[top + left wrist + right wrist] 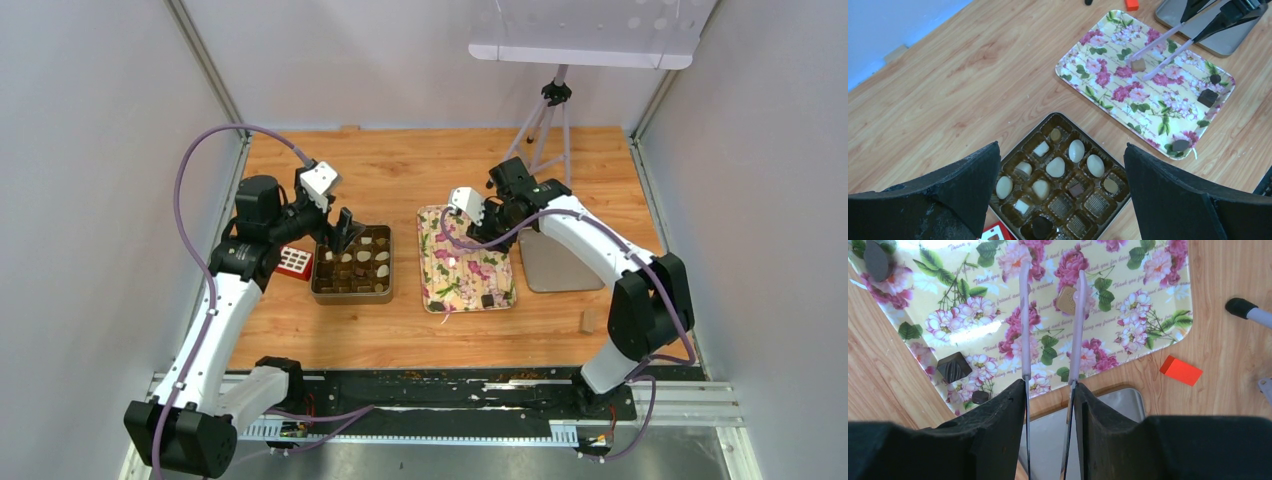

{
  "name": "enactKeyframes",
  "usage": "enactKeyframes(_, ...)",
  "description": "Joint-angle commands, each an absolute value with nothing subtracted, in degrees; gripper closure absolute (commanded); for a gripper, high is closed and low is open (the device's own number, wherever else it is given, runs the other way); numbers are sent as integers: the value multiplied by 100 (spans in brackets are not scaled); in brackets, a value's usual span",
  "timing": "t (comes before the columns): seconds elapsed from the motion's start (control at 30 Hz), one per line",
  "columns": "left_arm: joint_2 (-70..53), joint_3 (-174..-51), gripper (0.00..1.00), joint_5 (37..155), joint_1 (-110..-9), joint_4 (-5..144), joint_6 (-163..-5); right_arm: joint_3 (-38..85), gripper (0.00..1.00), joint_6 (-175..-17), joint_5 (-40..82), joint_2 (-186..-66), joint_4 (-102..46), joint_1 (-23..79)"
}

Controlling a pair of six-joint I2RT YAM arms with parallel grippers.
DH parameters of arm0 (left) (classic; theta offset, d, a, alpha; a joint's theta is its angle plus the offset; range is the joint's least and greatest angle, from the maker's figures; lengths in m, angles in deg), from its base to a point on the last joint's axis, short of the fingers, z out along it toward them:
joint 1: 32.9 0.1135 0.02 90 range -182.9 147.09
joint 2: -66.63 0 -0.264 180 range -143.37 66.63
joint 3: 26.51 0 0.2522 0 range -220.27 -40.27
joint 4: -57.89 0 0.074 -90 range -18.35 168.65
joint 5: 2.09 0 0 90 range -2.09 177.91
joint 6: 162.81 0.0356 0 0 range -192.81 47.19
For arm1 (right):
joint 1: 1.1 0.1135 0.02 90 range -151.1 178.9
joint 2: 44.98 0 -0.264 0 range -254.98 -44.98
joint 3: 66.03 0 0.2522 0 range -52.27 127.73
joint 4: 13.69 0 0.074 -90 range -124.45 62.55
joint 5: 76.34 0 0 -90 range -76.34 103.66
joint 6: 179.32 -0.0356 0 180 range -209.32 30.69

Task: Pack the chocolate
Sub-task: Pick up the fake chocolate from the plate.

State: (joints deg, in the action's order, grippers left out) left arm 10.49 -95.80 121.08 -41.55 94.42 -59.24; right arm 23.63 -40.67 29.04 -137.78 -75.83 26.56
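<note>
Fingers (998,430) of the right gripper (1049,387) are clamped on the handle end of the tweezers (1024,315), and the two thin tines reach out over the tray (1158,300), standing apart rather than pinched together. The tan piece (1066,300) lies between them, touching one tine while the other stands clear of it, so nothing is lifted. Over the box (1057,116), the left gripper (1062,150) hangs with its jaws spread wide and nothing in them. Most of the chocolate (1055,167) sits in the box's cups, mainly cream pieces with a few darker ones, and several cups look empty. On the tray, besides the tan piece, lie a dark square (954,367) and a few dark rounds, the smallest round close to the square. As for handling, these pieces look very light and stiff, with a smooth skin that probably slides against narrow tines, and a hard pinch could likely chip or mark them. The tan piece seems best taken across two opposite sides, low on its body, with the tines level so it cannot twist out. The rounds look trickier: they would want the tines square across the widest part, or they may squirt free. A gentle, even squeeze should do, since there is almost no weight to carry.
</note>
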Motion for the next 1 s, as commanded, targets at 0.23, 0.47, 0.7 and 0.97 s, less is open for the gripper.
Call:
enactKeyframes(0.23, 1201, -9521, 0, 12252, -4134, 9311, -5817, 2743, 60, -4528, 2954, -14200, -7404, 2242)
enactKeyframes(0.47, 1187, -9503, 0, 12280, -4134, 9302, -5794, 2745, 61, -4552, 2991, -14361, -7379, 2206)
enactKeyframes(0.7, 1152, -9479, 0, 12307, -4134, 9237, -5798, 2766, 69, -4602, 3095, -14441, -7543, 2164)
enactKeyframes(0.97, 1169, -9450, 0, 12249, -4134, 9259, -5797, 3185, 80, -4632, 3414, -14280, -7858, 2090)
